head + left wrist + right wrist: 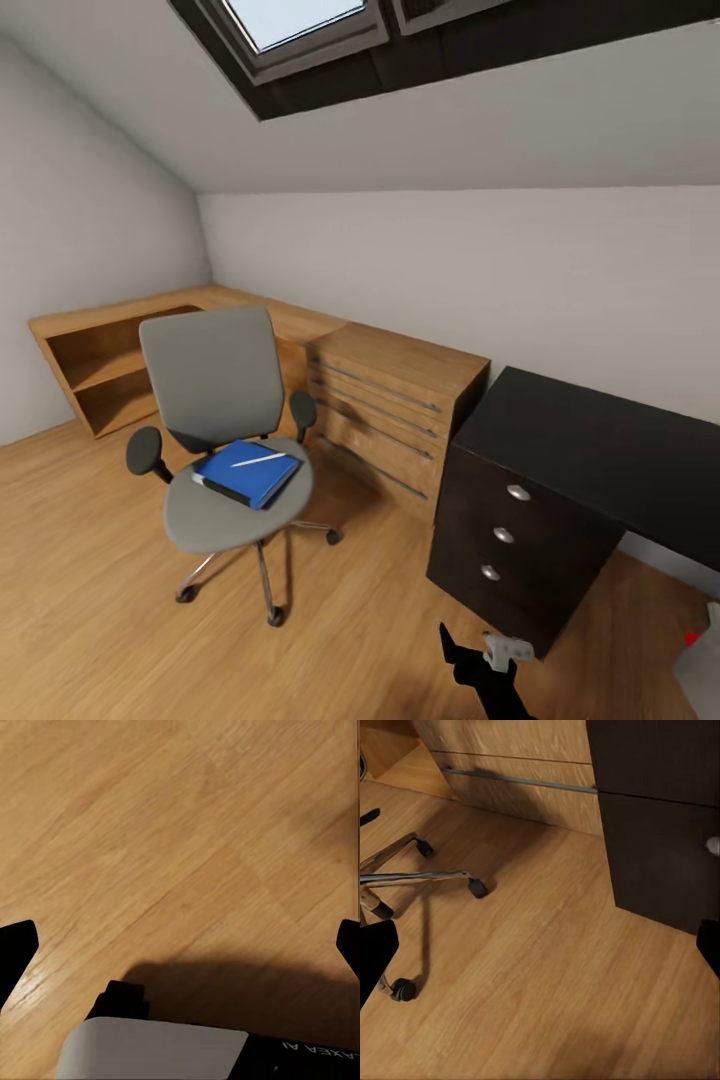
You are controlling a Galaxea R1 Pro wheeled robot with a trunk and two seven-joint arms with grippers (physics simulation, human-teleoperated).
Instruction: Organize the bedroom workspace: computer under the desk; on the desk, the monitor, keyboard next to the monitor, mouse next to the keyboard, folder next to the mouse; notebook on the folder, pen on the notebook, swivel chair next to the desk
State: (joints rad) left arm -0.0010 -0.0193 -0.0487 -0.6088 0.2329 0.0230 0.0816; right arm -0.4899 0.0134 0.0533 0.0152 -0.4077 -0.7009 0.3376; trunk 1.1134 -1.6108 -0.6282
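The folder (247,474), a flat bright blue rectangle with a white edge, lies on the grey padded seat of the swivel chair (222,440), at the left centre of the head view. Its long axis runs from lower left to upper right across the seat. A thin white pen (258,460) rests on top of it along nearly the same slant; a dark sliver under the folder's near edge may be the notebook, but that is too thin to tell. The long black desk (600,450) with its black drawers and round silver knobs fills the right centre. A wooden drawer chest (395,410) stands between chair and desk. At the bottom edge, right of centre, a black arm part with a pale bracket (492,660) shows, and which arm it belongs to cannot be told. The folder lies up and to the left of it, well apart, so the robot probably has to close on the chair before either arm can reach.

In the left wrist view, the left gripper (180,945) looks down on bare wood plank floor (180,832). Its two black fingertips sit at the opposite side edges of the frame, spread wide apart with nothing between them.

In the right wrist view, the right gripper (540,949) likewise has its fingertips far apart at the two side edges, holding nothing. The chair's chrome star base and casters (427,877) lie at the left, and the desk's black drawer block (660,817) at the upper right.
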